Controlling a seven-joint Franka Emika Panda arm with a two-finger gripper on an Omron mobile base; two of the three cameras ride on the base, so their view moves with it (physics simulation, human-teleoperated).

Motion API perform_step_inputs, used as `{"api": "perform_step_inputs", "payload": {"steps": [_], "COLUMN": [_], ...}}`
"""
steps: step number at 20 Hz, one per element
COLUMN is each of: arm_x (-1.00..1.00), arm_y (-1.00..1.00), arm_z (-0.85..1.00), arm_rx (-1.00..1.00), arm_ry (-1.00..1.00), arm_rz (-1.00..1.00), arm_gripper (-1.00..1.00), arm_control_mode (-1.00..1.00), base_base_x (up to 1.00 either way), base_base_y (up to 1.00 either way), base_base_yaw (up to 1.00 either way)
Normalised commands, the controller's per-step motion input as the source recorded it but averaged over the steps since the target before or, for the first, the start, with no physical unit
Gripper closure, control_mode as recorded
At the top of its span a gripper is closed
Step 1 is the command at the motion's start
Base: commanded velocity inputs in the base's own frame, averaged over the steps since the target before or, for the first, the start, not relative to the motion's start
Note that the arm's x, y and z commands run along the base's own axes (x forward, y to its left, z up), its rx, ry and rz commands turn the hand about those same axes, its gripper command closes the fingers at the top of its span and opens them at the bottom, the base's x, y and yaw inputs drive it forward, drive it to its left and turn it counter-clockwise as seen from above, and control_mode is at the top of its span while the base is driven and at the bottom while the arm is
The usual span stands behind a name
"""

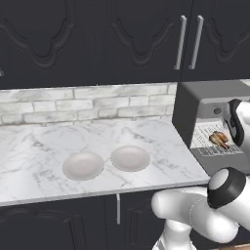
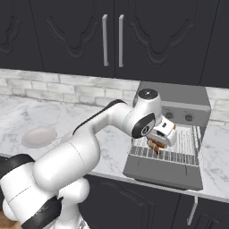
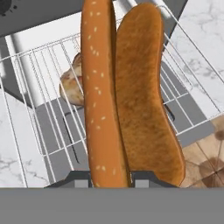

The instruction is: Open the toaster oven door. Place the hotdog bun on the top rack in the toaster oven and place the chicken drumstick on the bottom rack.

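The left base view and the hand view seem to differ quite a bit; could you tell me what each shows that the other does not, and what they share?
Left base view alone: two pale bowls on the marble counter, the brick backsplash, the dark upper cabinets and the toaster oven from outside.

Hand view alone: the hotdog bun up close, held upright in the end effector above a pulled-out wire rack.

Both: the chicken drumstick lying on a rack, and marble counter.

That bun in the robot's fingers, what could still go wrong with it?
The bun hangs over the pulled-out racks of the open oven, pinched only at one end, so it might slip or tip. The chicken already lies on a rack beneath; dropped short, the bun could land on the wrong rack or on the chicken.
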Motion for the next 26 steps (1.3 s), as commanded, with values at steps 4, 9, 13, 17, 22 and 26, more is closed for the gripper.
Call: {"api": "perform_step_inputs", "payload": {"steps": [4, 9, 13, 17, 22, 26], "arm_x": [0.19, 0.21, 0.20, 0.24, 0.26, 0.25], "arm_y": [-0.13, -0.07, -0.06, -0.03, -0.02, -0.01], "arm_z": [-0.20, -0.20, -0.12, -0.08, -0.16, -0.23], "arm_rx": [0.03, 0.01, 0.00, 0.00, 0.00, 0.00], "arm_ry": [-0.05, -0.01, 0.00, 0.00, 0.00, 0.00], "arm_rz": [0.06, 0.04, 0.03, 0.01, 0.02, 0.02], "arm_gripper": [1.00, 1.00, 1.00, 1.00, 1.00, 1.00], "arm_control_mode": [-1.00, -1.00, -1.00, -1.00, -1.00, -1.00], "base_base_x": [0.00, 0.00, 0.00, 0.00, 0.00, 0.00], "base_base_y": [0.00, 0.00, 0.00, 0.00, 0.00, 0.00], "base_base_yaw": [0.00, 0.00, 0.00, 0.00, 0.00, 0.00]}}
